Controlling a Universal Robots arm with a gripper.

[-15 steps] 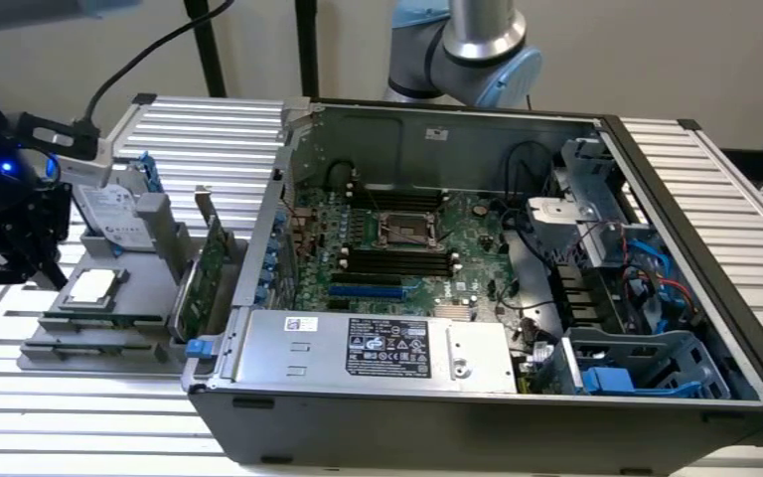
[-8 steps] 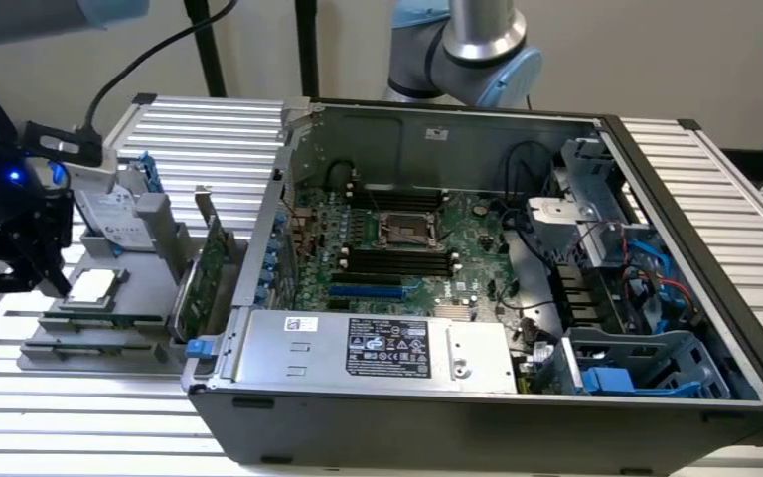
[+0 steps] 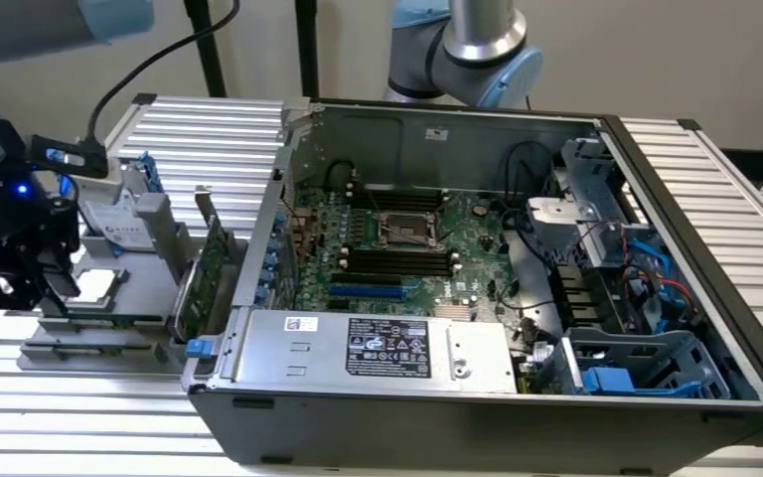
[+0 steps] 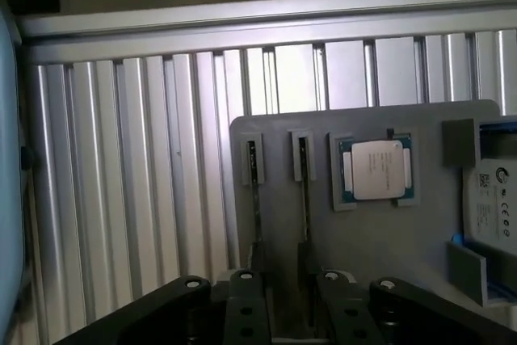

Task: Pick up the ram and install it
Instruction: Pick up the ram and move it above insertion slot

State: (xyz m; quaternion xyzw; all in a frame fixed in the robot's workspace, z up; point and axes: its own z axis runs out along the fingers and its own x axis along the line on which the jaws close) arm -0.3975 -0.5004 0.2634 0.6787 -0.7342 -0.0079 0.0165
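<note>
While your gripper [image 4: 288, 317] hangs with its jaws apart over the grey holder [image 4: 420, 240], keep it square to the ram [image 4: 304, 199], which stands on edge in its slot just beside a second stick [image 4: 254, 199]. You'd do best to centre the jaws on one stick alone and close on its flat faces, staying clear of the processor [image 4: 376, 169] nearby.

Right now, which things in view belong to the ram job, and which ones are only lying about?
For the job: ram sticks, standing in the grey holder; gripper, close to them; memory slots on the motherboard.
Lying about: processor; hard drive; expansion card; power supply.
</note>
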